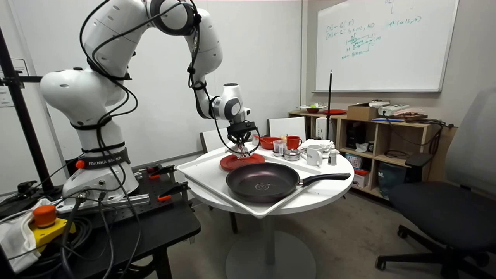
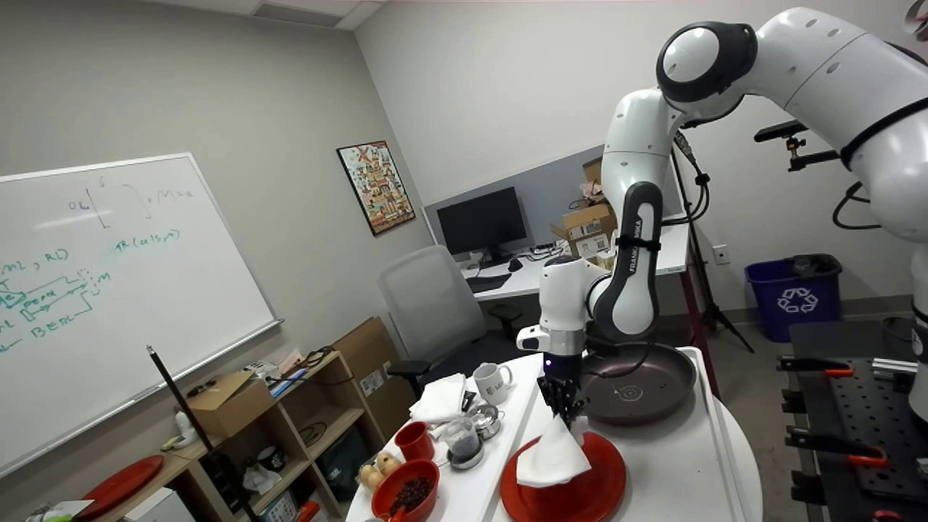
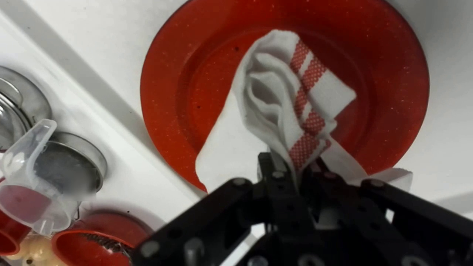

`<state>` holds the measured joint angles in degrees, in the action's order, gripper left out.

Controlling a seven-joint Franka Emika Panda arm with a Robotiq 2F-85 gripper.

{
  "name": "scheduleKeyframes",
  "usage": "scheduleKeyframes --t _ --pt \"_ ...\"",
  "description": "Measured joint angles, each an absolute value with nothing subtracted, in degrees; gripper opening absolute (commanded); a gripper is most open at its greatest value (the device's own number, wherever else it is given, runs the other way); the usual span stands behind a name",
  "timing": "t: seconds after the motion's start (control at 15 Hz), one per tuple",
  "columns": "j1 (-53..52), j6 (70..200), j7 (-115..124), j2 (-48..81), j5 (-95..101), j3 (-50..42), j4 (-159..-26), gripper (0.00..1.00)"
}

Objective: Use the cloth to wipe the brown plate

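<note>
The brown plate is a round, shallow red plate [image 1: 228, 162] lying on the white tray; it also shows in an exterior view [image 2: 605, 471] and in the wrist view [image 3: 162, 92]. The cloth [image 2: 552, 460] is white with red stripes at one end, seen in the wrist view [image 3: 314, 77], and it shows small in an exterior view [image 1: 242, 150]. My gripper [image 3: 295, 166] is shut on the bunched cloth, low over the plate. The cloth hangs onto the plate and covers part of its middle and near rim. A few dark specks show on the plate.
A black frying pan [image 1: 263, 182] stands on the tray [image 1: 205, 176] beside the plate, its handle sticking out past the rim. A red bowl [image 2: 435, 475], a red mug [image 2: 415, 441], a white mug [image 2: 491, 384], a clear measuring cup [image 3: 33, 199] and metal tins stand along the tray's side.
</note>
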<state>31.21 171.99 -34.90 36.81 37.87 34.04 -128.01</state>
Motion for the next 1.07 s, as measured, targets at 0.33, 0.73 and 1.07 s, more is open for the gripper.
scheduleKeyframes --t 0.33,0.73,1.07 --pt "31.9 172.0 -35.1 37.2 37.9 34.8 -128.0 0.03" --pt "24.8 172.4 -38.5 37.1 27.7 29.2 -126.3 0.03" --pt "15.4 172.4 -38.2 37.5 23.4 22.1 -122.2 0.03"
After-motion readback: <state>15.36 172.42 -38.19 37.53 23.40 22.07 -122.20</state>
